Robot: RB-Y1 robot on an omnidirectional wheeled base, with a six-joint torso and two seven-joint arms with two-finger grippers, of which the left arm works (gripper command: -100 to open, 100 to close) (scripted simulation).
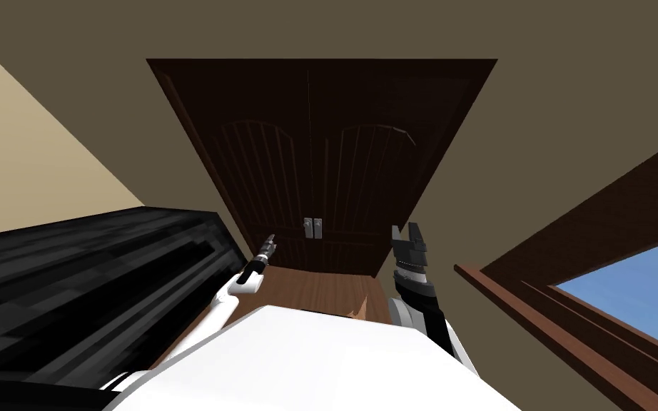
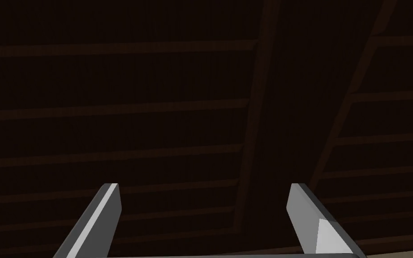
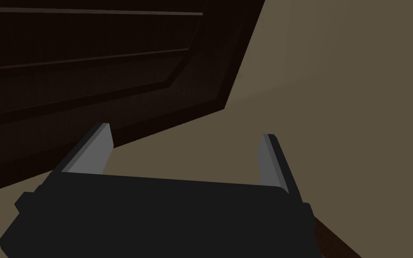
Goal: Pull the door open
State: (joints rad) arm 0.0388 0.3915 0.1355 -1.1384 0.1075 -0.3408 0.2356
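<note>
Head view, left to right: black block of furniture [image 1: 85, 285] along the left wall, then your left gripper [image 1: 270, 242] in front of the left leaf of the dark brown double door [image 1: 320, 143], low on it and just left of the handles [image 1: 309, 227]. Left wrist view agrees: fingers spread wide, nothing between them, slatted door panel close ahead. The two small grey handles sit side by side at the inner edges of the leaves, right on the centre seam. Both leaves look shut and flush. Your right gripper [image 1: 406, 234] is near the door's right edge, fingers also spread and empty; its wrist view faces the door's outer corner and the olive wall [image 1: 534, 107]. Window [image 1: 627, 285] is far right. Judgement: it's a big panelled leaf, rigid and probably heavy on its hinges, so pull steadily and don't snatch. A handle is the only sensible hold. They look small and smooth, so the blades could slip off. Close fully around the left one first, then back off along the leaf's arc. No contact visible yet.
</note>
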